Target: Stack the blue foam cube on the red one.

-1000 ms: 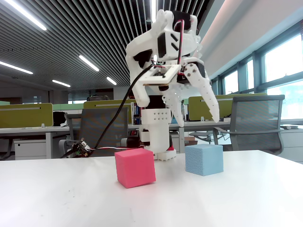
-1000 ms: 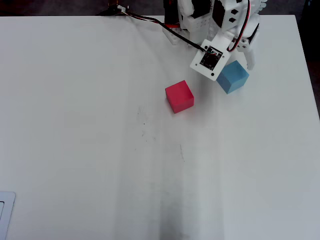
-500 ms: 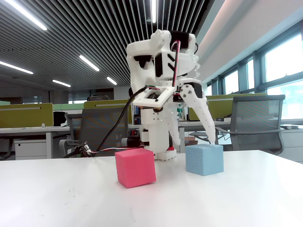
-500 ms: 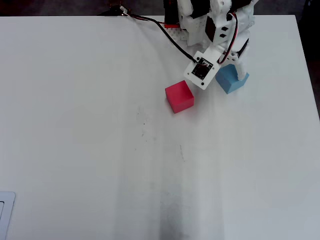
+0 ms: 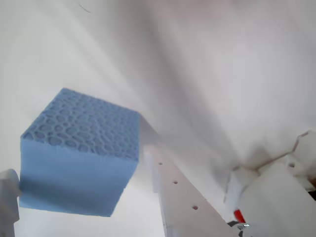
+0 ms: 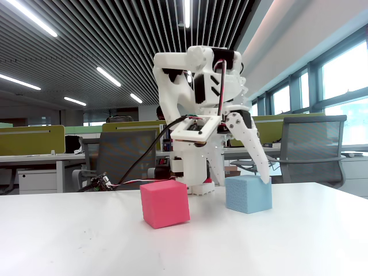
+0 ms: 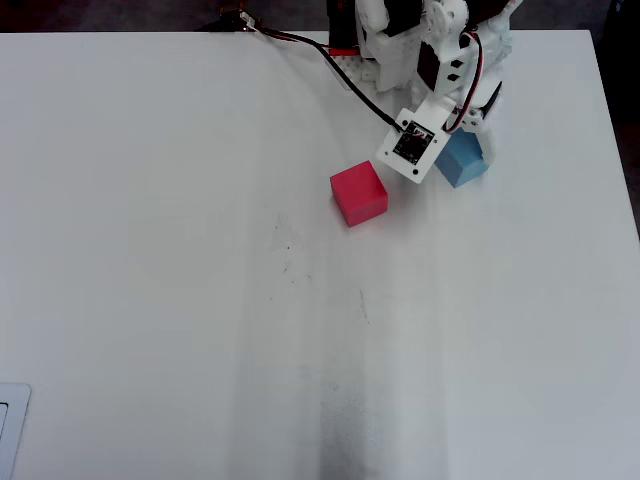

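Fingers [image 6: 265, 172] partly open astride blue foam cube [image 6: 248, 194]

The blue foam cube [image 5: 81, 150] is pale sky blue, its top face in the wrist view marked with a darker cell-like honeycomb pattern, its side face plain and smooth-toned; in the fixed view [image 6: 248, 194] it reads as a faintly speckled light blue; the red one [image 6: 164, 203] is a flat pinkish red with no pattern, a shade deeper from overhead [image 7: 359, 193]; the tabletop [image 7: 180, 300] is plain white with a few tiny dark specks near its middle; the arm [image 6: 198, 98] is white with black blocks, red wires and a black cable [image 7: 330, 60] near the tabletop's far edge; a small red spot at the wrist view's lower right is perhaps part of the arm's base.
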